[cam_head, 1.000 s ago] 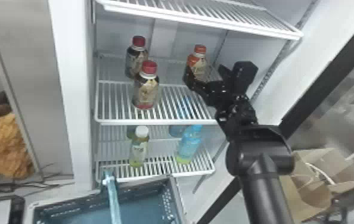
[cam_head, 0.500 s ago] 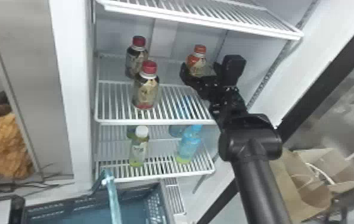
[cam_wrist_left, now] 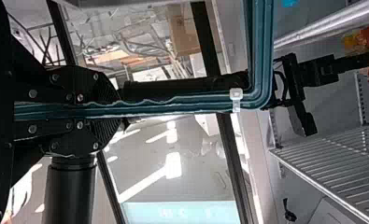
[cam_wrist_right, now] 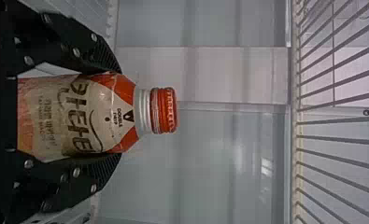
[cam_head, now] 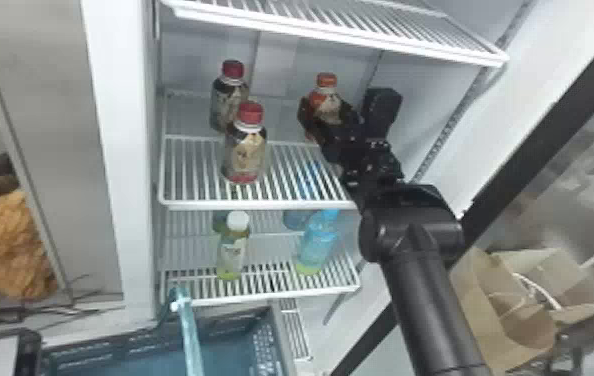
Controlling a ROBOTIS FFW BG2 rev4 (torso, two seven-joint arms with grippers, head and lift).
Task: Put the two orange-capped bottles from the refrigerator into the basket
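Right end effector (cam_head: 330, 116) around orange bottle (cam_head: 326, 96)

Bottle (cam_head: 330, 105) orange w/ cream label; basket (cam_head: 106, 352) blue-grey.

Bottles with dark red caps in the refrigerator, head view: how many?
2: the nearer bottle toward the front of a wire shelf, and the farther bottle behind it, slightly left. More could be hidden behind them.

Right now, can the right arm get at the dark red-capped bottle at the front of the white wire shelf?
Probably not: its end effector has the orange-capped bottle between its fingers. Otherwise, the side of the red-capped bottle facing that arm looks free.
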